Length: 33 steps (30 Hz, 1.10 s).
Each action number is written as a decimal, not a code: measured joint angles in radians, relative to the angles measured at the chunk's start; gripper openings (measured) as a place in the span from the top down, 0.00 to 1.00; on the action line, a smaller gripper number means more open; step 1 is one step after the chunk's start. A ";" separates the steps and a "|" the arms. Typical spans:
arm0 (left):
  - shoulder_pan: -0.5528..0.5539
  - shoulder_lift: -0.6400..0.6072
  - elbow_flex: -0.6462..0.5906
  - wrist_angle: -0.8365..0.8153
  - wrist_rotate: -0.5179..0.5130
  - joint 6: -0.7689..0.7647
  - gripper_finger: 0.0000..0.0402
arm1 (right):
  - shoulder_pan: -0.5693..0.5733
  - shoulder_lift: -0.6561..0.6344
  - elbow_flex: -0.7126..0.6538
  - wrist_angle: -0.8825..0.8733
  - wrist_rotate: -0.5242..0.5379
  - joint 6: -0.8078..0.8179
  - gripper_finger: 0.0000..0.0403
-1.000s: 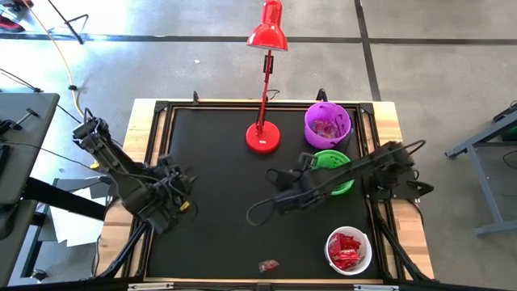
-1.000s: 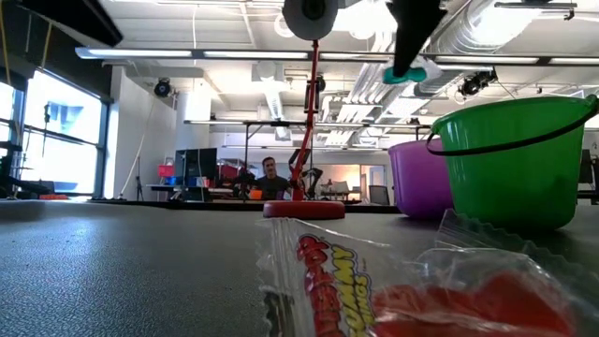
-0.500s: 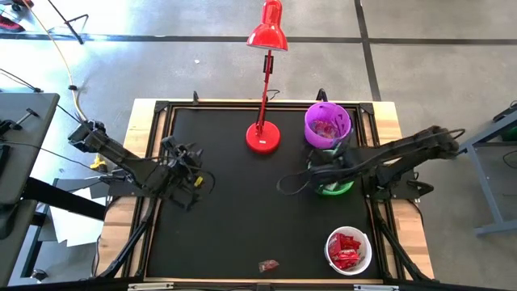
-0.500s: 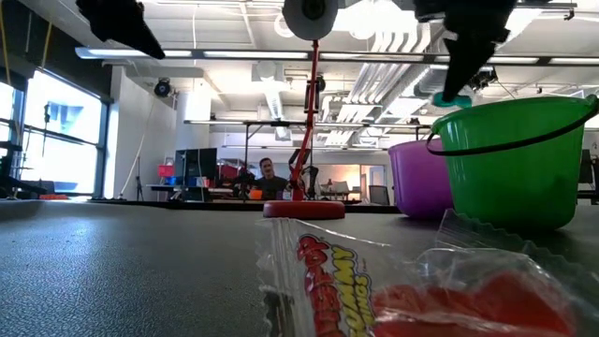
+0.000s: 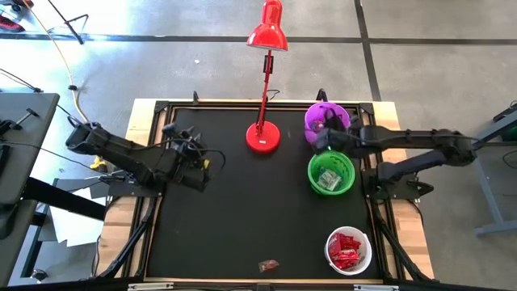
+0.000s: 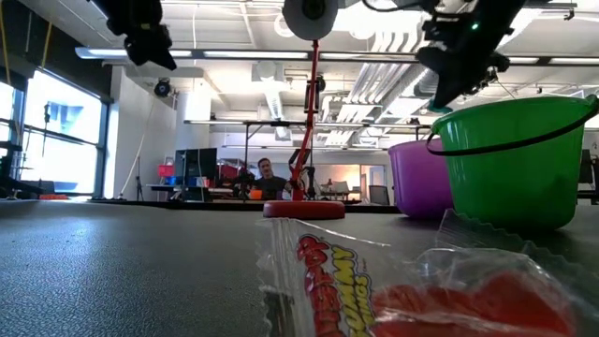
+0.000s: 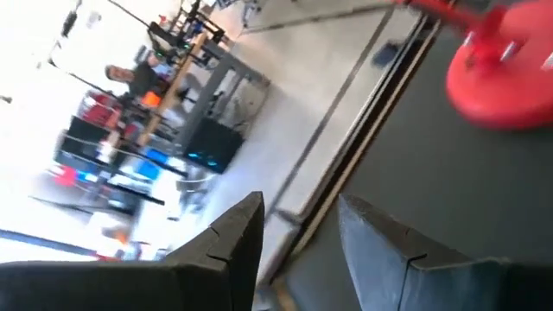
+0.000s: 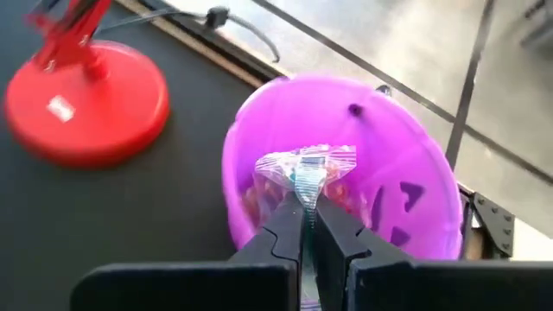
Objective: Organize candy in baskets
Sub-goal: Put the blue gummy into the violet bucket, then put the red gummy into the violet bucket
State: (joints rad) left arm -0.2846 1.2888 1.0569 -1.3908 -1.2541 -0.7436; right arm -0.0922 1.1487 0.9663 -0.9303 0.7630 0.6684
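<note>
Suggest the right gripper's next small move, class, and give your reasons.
Probably open the right gripper: it is shut on a clear-wrapped candy directly above the round purple plastic basket, which already holds similar candies, so releasing should drop it inside.

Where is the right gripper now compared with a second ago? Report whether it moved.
Yes. The right gripper, shut on a candy, swung from mid-table, past the green basket, to the purple basket near the lamp base.
</note>
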 joint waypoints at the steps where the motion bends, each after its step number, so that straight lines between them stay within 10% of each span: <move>1: 0.016 0.000 0.000 -0.001 0.000 0.053 0.66 | -0.030 0.007 0.000 0.028 -0.011 -0.019 0.99; 19: 0.407 0.000 0.000 -0.003 -0.060 0.485 0.66 | -0.490 0.137 0.000 0.249 -0.401 -0.208 0.87; 33: 0.547 -0.001 0.000 0.007 -0.032 0.389 0.66 | -0.482 0.103 0.057 0.216 -0.749 -0.256 0.69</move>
State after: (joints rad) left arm 0.2627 1.2881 1.0569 -1.3836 -1.2862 -0.3543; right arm -0.5743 1.2516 1.0232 -0.7142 0.0140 0.4120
